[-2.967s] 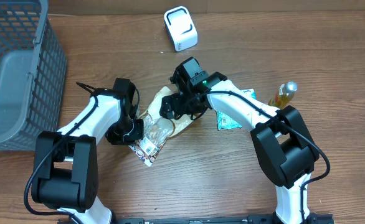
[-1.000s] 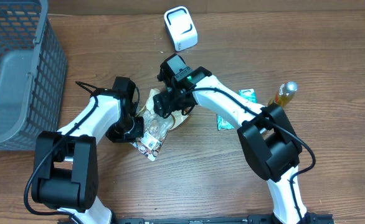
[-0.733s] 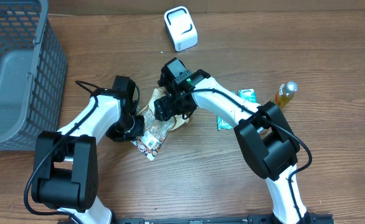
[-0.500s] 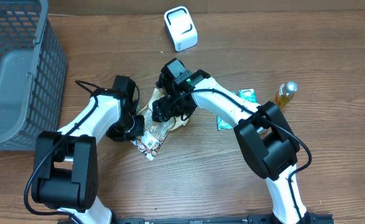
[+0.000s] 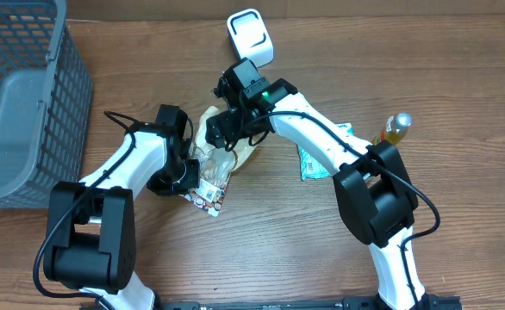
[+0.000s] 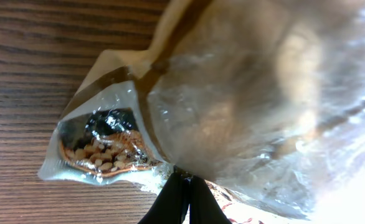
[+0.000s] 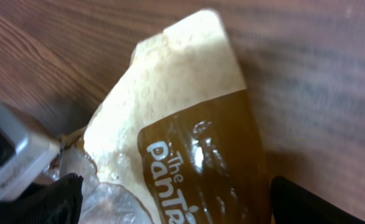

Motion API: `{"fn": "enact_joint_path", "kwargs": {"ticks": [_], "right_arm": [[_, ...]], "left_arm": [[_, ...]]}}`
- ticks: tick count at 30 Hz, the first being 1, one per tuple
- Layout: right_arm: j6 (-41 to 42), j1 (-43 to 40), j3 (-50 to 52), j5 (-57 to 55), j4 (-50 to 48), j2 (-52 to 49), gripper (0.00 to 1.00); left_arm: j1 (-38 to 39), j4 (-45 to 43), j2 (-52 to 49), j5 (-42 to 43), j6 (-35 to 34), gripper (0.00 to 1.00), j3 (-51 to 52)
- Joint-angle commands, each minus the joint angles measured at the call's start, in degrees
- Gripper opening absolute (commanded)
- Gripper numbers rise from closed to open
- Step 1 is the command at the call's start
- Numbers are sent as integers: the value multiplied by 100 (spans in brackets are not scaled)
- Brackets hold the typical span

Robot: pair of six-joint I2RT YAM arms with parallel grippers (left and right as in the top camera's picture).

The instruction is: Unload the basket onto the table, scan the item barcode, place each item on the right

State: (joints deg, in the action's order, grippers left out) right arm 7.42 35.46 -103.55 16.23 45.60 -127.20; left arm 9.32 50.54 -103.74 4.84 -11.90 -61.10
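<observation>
**Right arm has moved up toward the scanner, and its jaws are now wide**

In the last second the right end effector [image 5: 222, 129] has travelled along the wooden bench [image 5: 459, 77] toward the white barcode scanner [image 5: 251, 36]. The upper end of the snack pouch [image 5: 216, 159] has stretched out with it. Its jaws now stand wide, with the top of the pouch between them and not squeezed. The left end effector [image 5: 183, 176] stays closed and seems to pinch the clear film at the pouch's lower side. I judge the pouch is being spread flat before it is shown to the scanner. It lies short of the scanner, and a barcode can be seen on its lower part.

The basket [image 5: 63, 95] at the left is grey plastic with stiff lattice walls. The pouch is soft and crinkled, with a cream top, a glossy brown band with white letters and a transparent part showing pale food. The scanner is a smooth, rounded block. Beside the right arm lie a flat green sachet [image 5: 315, 164] and a small bottle [image 5: 394, 129] of yellow liquid.
</observation>
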Motion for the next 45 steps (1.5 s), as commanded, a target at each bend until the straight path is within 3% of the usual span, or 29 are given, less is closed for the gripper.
{"fn": "enact_joint_path", "kwargs": {"ticks": [1,17,19,23,33,45], "right_arm": [[-168,15,-188,-70,-68,116,92],[-151,-9,-299,-313,-481,131,91],[-151,-9,-299,-85,-457,136,87],[-149,0,-291,407,-278,98,63],[-153,127,-96,227,-378,-367,68],[-160,127,81,181,-439,-468,69]], "left_arm": [[7,-4,-76,-48,-81,4,63],[-4,306,-70,-35,-146,4,-264],[-4,479,-59,-4,-149,4,-503],[-4,706,-59,76,-157,4,-815],[17,667,-83,46,-313,4,-640],[9,-179,-83,-553,-313,4,107]]}}
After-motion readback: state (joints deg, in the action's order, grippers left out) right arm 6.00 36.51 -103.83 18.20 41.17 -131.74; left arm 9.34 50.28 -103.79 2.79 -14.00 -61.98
